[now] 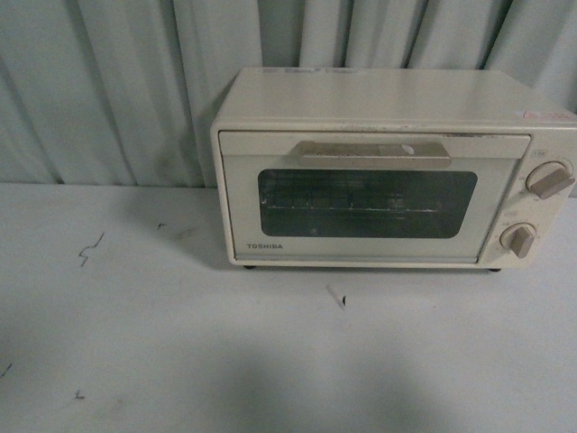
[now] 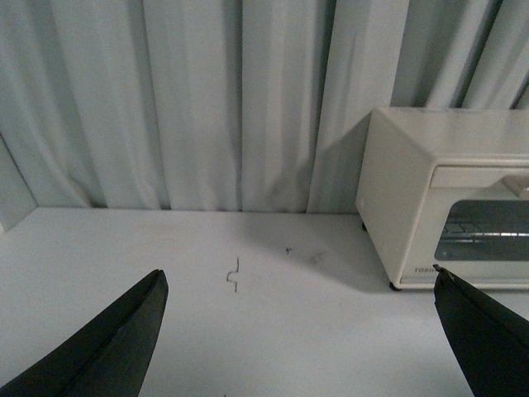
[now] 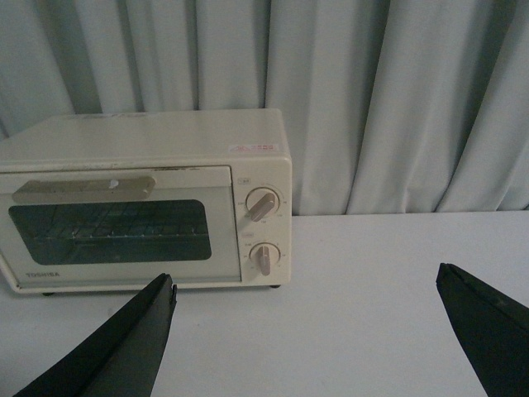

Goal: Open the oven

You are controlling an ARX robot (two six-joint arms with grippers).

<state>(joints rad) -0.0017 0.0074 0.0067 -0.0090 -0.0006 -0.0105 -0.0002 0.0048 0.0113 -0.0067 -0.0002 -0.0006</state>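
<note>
Cut off: oven (image 1: pixel 379 180), right side past the front view's frame; interior dim behind glass.
Place: far edge of bench (image 1: pixel 180 343), right half; door shut.
Left end effector (image 2: pixel 297 277): spread.
Right end effector (image 3: pixel 306 277): spread.
Room: pale curtain (image 1: pixel 117 81) behind.

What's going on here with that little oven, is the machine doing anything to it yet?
A two-armed robot is meant to open the cream toaster oven sitting on the white table, but nothing is touching it yet. Its glass-windowed door is shut, and the handle bar along the top of the door is untouched. The left gripper and the right gripper are both open and empty, hanging above the table short of the oven.
</note>
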